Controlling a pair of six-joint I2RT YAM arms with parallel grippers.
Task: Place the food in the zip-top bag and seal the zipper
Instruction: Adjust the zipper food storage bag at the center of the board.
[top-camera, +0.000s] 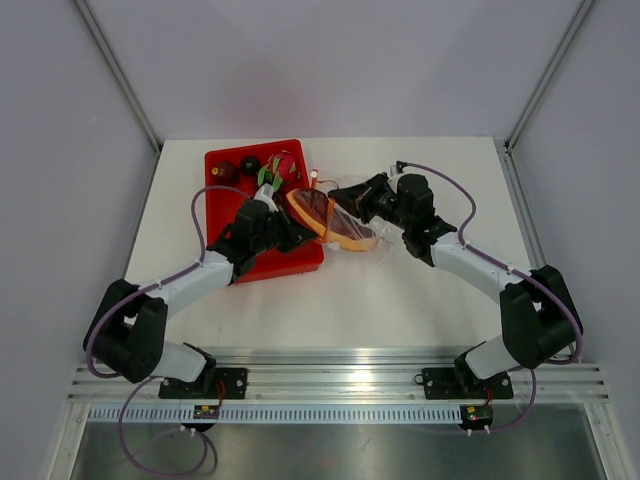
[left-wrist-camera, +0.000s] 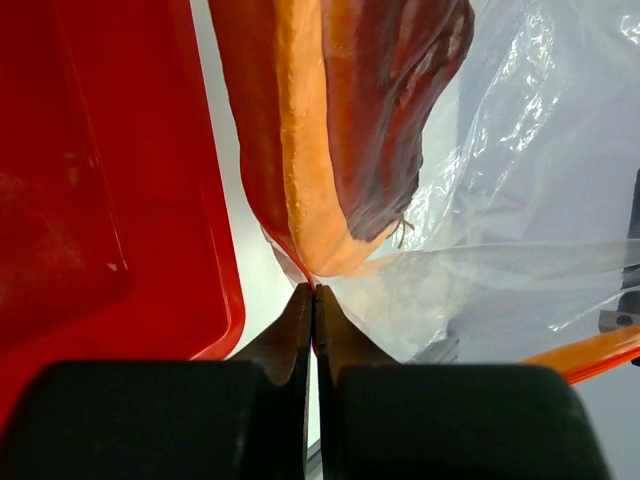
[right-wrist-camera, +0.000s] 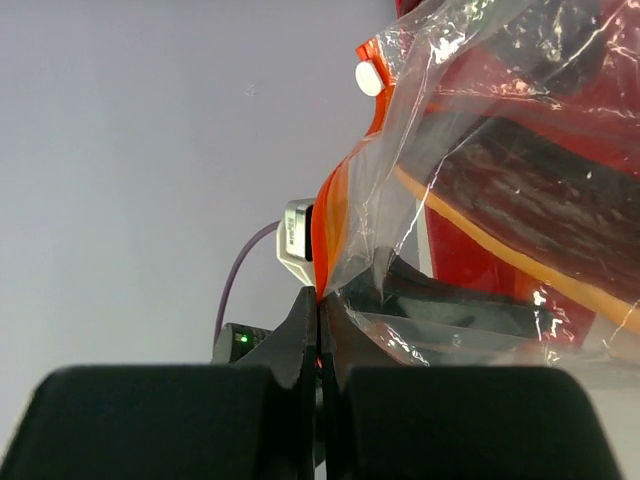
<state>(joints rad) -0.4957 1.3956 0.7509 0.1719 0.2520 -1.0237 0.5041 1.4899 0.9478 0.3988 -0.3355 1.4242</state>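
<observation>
Shut tight just under its wrist camera, the left gripper (left-wrist-camera: 314, 292) pinches the left side of the zip-top bag (left-wrist-camera: 520, 180), right where the orange zipper (left-wrist-camera: 300, 160) runs into its tips. The right gripper (right-wrist-camera: 316, 295) is likewise closed, on the opposite side of the same mouth.

Largest in the scene, the table (top-camera: 400, 300) shows bare surface toward the near edge and to the right, which I judge to be the open room for moving. The red bin (top-camera: 270, 262) sits left of centre, and its right wall is just beside the left fingertips, an edge to mind.

The bag hangs stretched between the two grippers, beside the bin. One dark red-brown lump of food (top-camera: 325, 210) sits only partly inside it. At least three more pieces wait at the bin's far end, one red-pink with green bits (top-camera: 287, 163).

The zipper gapes open, so loading looks partly done and sealing not yet begun. Both grippers are occupied holding the mouth.
</observation>
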